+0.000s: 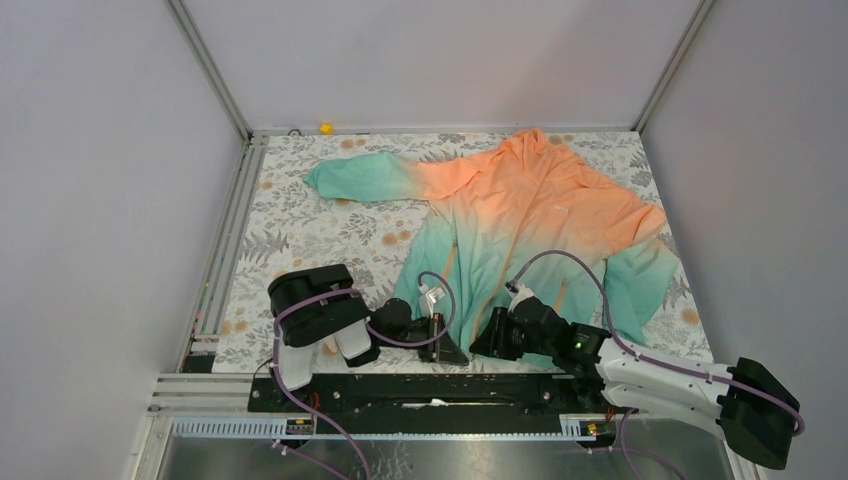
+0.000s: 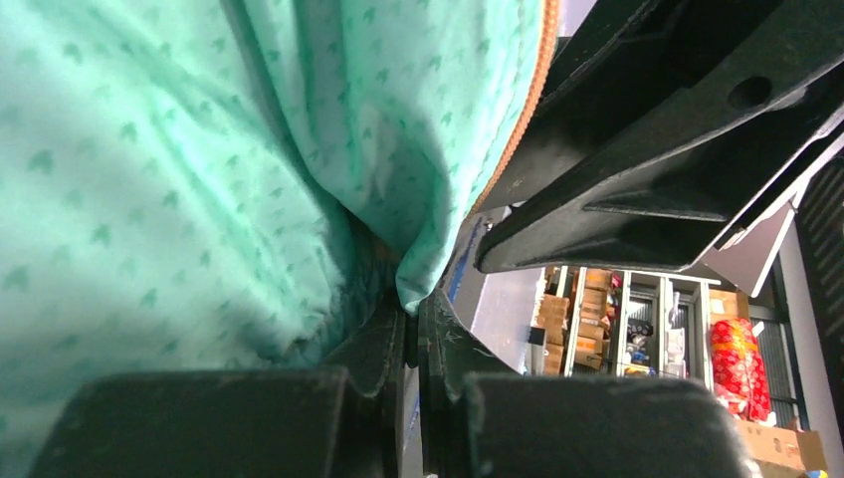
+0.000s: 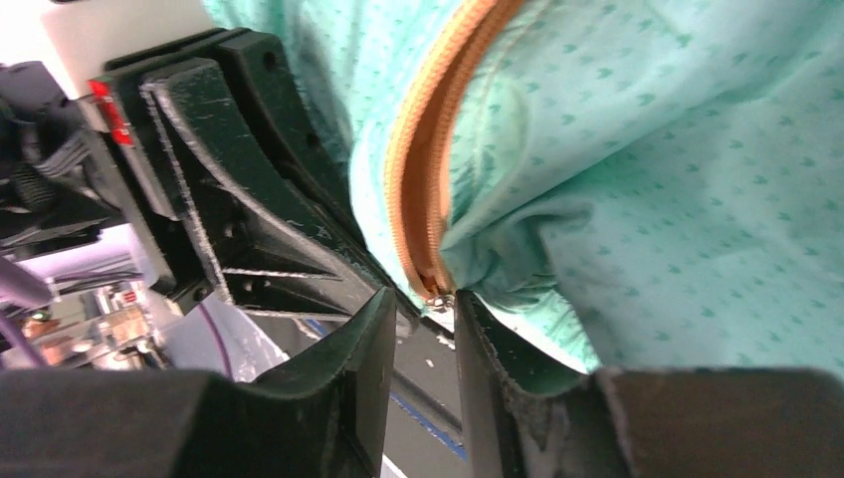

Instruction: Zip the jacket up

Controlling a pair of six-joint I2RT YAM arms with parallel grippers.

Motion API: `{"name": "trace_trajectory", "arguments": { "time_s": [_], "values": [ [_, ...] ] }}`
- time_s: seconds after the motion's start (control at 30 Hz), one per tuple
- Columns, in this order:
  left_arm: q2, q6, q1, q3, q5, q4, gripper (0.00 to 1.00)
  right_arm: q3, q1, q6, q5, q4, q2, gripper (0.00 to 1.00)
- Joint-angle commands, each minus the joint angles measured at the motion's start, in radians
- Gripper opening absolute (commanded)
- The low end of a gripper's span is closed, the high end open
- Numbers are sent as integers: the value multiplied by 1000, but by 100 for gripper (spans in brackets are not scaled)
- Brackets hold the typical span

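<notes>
Jacket (image 1: pixel 530 210) lies spread on the worktop (image 1: pixel 300 230), hood at the far side, hem at the near edge next to the arm bases. Colour runs from orange at the shoulders to teal at hem and cuffs. One sleeve (image 1: pixel 370 178) stretches out to the far left; the other (image 1: pixel 635 285) is folded down on the right. The cloth is thin, with a fine woven pattern and soft creases.

Progress, my reading: early. Both arms are at the hem and no upward run of the zip is evident. From above I cannot make out the centre front line.

Left pincer (image 2: pixel 411 324): fingers pressed nearly together on a fold of teal hem, so it is gripping the jacket. Beside that fold, the orange zip tape (image 2: pixel 520 110) shows as a free edge, so this half looks unjoined here.

Right pincer (image 3: pixel 423 319): just beside the left one. Its jaws stand a narrow gap apart. The zip's bottom end (image 3: pixel 438 294), with a small metal piece, sits right at the mouth of that gap. I cannot tell whether it is pinched or only lined up.

Left to do, as I judge it: mate the two bottom ends, then draw the slider up to the collar.
</notes>
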Motion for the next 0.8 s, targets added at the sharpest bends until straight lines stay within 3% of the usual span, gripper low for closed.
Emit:
{"name": "trace_trajectory", "arguments": {
  "time_s": [0.0, 0.2, 0.3, 0.4, 0.77],
  "values": [
    [-2, -38, 7, -10, 46, 134, 0, -19, 13, 79, 4, 15, -91, 38],
    [-42, -34, 18, 13, 57, 96, 0, -41, 13, 145, -29, 15, -152, 42],
    [-49, -39, 23, 15, 62, 96, 0, -34, 14, 156, -25, -40, -161, 53],
    [-64, -40, 26, 11, 62, 88, 0, -37, 13, 172, -28, -69, -190, 56],
    [-105, -37, 29, 26, 59, 57, 0, -112, 13, 299, -79, 62, -238, 64]
  ]
}}
